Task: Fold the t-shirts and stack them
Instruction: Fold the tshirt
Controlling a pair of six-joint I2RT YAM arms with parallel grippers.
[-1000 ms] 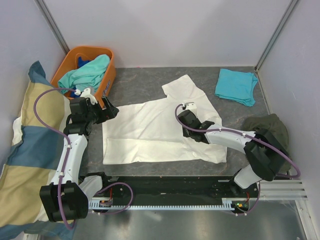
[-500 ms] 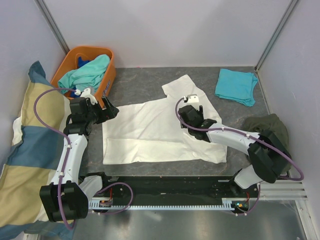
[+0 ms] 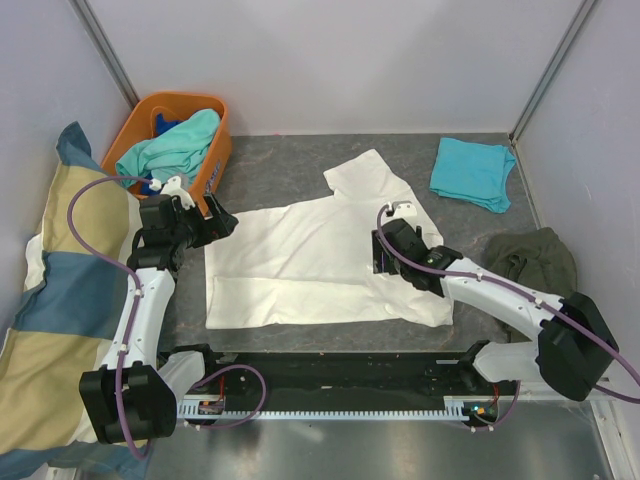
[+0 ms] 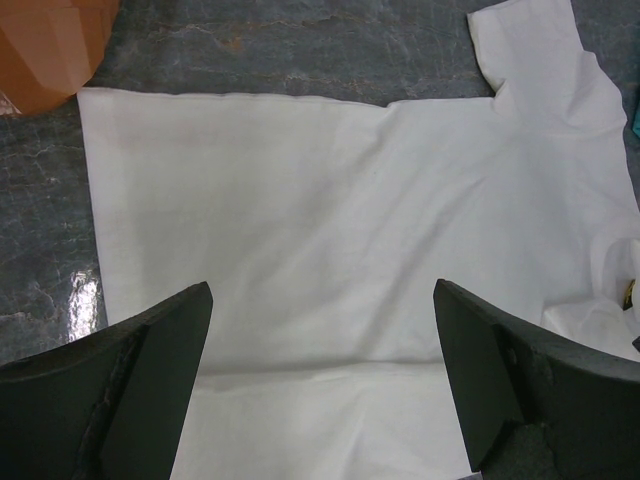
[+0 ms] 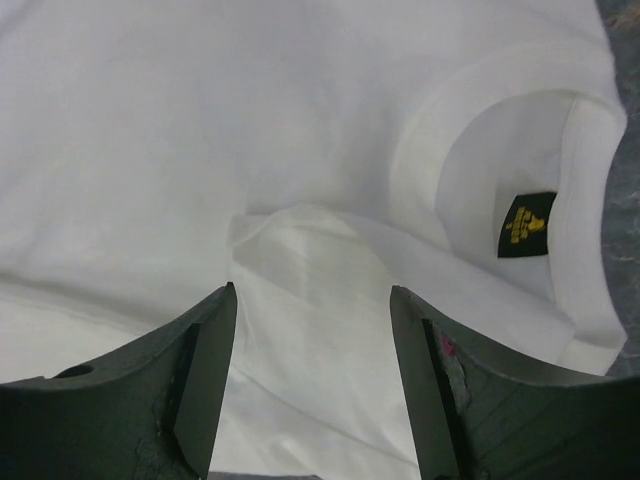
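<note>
Right claw (image 5: 312, 295) hangs apart, empty, above the white t-shirt (image 5: 150, 120); a shallow pinch could rumple its fold.

the desk (image 3: 290, 165) has a dark grey, stone-patterned top. a white t-shirt (image 3: 300, 255) lies spread flat across its middle, with a fold line running along its near part and one sleeve pointing to the far side. its collar, with a small dark label inside, faces right. a folded turquoise t-shirt (image 3: 472, 172) rests near the far right corner, well apart from the white one. an orange basket (image 3: 222, 150) stands at the far left corner, holding a mint-green t-shirt (image 3: 180, 140) and something blue. a crumpled olive-green garment (image 3: 545, 258) lies at the right edge.
</note>
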